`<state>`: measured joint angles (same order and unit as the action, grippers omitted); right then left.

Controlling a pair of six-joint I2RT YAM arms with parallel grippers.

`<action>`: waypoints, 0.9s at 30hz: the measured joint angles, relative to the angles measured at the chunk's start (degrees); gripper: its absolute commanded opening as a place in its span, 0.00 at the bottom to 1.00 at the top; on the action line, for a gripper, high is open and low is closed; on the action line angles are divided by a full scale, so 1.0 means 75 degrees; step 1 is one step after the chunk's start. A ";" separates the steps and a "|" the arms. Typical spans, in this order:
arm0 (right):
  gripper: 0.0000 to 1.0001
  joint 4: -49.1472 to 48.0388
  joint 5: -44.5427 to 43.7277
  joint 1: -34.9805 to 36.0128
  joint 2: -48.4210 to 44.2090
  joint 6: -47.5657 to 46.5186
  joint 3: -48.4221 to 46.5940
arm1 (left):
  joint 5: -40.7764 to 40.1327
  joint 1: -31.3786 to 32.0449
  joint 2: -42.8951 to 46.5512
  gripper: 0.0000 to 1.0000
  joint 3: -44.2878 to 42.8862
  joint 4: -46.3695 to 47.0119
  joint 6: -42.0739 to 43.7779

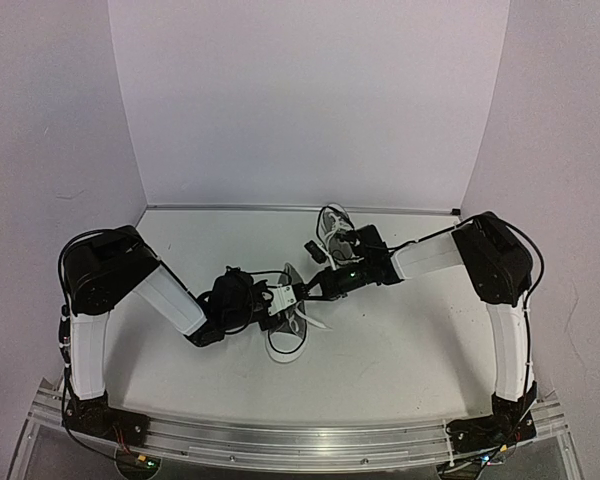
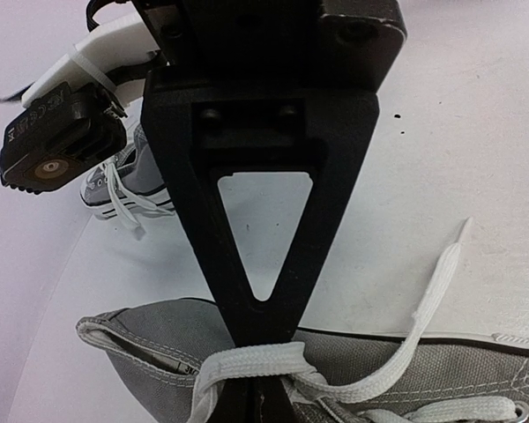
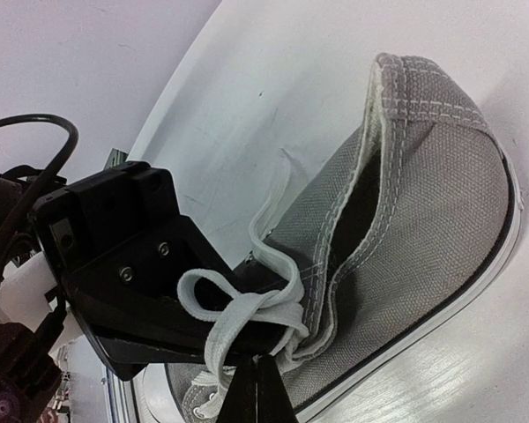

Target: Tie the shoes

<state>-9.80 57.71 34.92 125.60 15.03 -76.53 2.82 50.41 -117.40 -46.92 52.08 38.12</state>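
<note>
1. The white table (image 1: 410,340) carries both shoes, with the left arm (image 1: 165,295) and right arm (image 1: 430,258) reaching in to meet over its middle.
2. The near shoe (image 3: 423,238), grey with a white sole, lies on the table directly under the two meeting grippers.
3. The far shoe (image 1: 332,224) sits well apart near the back wall, beside the right arm's wrist.
4. The left gripper (image 2: 256,348) is fully closed, its tip down at the near shoe's opening.
5. The right gripper (image 3: 260,379) is closed too, its tip just beside the left one.
6. The white lace (image 3: 234,308) loops across the left gripper's tip; whether either gripper pinches it I cannot tell.
7. One loose lace end (image 2: 436,282) trails onto the table.
</note>
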 measured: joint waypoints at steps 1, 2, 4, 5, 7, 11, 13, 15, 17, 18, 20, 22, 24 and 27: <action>0.00 0.0000 -0.0006 0.0000 0.0000 0.0002 0.0000 | 0.0001 0.0000 0.0000 0.00 0.0000 0.0000 -0.0001; 0.00 0.0001 -0.0008 0.0000 0.0000 0.0002 0.0000 | -0.0002 0.0000 0.0000 0.01 0.0000 -0.0004 0.0001; 0.00 0.0000 -0.0014 0.0000 0.0000 -0.0001 0.0000 | -0.0004 0.0000 0.0000 0.04 0.0000 -0.0004 0.0004; 0.00 0.0000 -0.0027 0.0000 0.0000 -0.0004 0.0000 | -0.0008 0.0000 0.0003 0.07 0.0000 -0.0007 0.0020; 0.00 0.0000 -0.0051 0.0000 -0.0003 -0.0022 0.0004 | -0.0045 0.0000 0.0006 0.12 0.0000 -0.0018 0.0093; 0.00 0.0000 -0.0155 0.0000 -0.0003 -0.0030 0.0011 | -0.0154 0.0000 0.0185 0.20 0.0008 -0.0223 0.0165; 0.00 0.0000 -0.0205 0.0000 -0.0003 -0.0036 0.0012 | -0.0186 0.0003 0.0403 0.22 0.0041 -0.0439 0.0182; 0.00 -0.0002 -0.0243 0.0000 -0.0003 -0.0046 0.0012 | -0.0194 0.0005 0.0641 0.23 0.0123 -0.0660 0.0187; 0.00 -0.0003 -0.0263 0.0000 -0.0003 -0.0052 0.0012 | -0.0193 0.0012 0.0884 0.24 0.0208 -0.0894 0.0183; 0.00 -0.0003 -0.0272 0.0000 -0.0003 -0.0053 0.0012 | -0.0192 0.0016 0.0975 0.24 0.0237 -0.1006 0.0181; 0.00 -0.0003 -0.0287 0.0000 -0.0003 -0.0056 0.0012 | -0.0183 0.0020 0.1122 0.23 0.0275 -0.1278 0.0188; 0.00 -0.0003 -0.0299 0.0000 -0.0003 -0.0059 0.0015 | -0.0166 0.0023 0.1220 0.22 0.0295 -0.1566 0.0188; 0.00 -0.0006 -0.0315 0.0003 -0.0006 -0.0070 0.0023 | -0.0119 0.0023 0.1314 0.22 0.0387 -0.1791 0.0171; 0.00 -0.0006 -0.0331 0.0000 -0.0006 -0.0080 0.0045 | -0.0055 0.0020 0.1546 0.26 0.0727 -0.1887 0.0034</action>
<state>-9.85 55.23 34.92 125.56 14.44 -76.20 2.41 50.57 -105.81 -41.46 37.93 38.38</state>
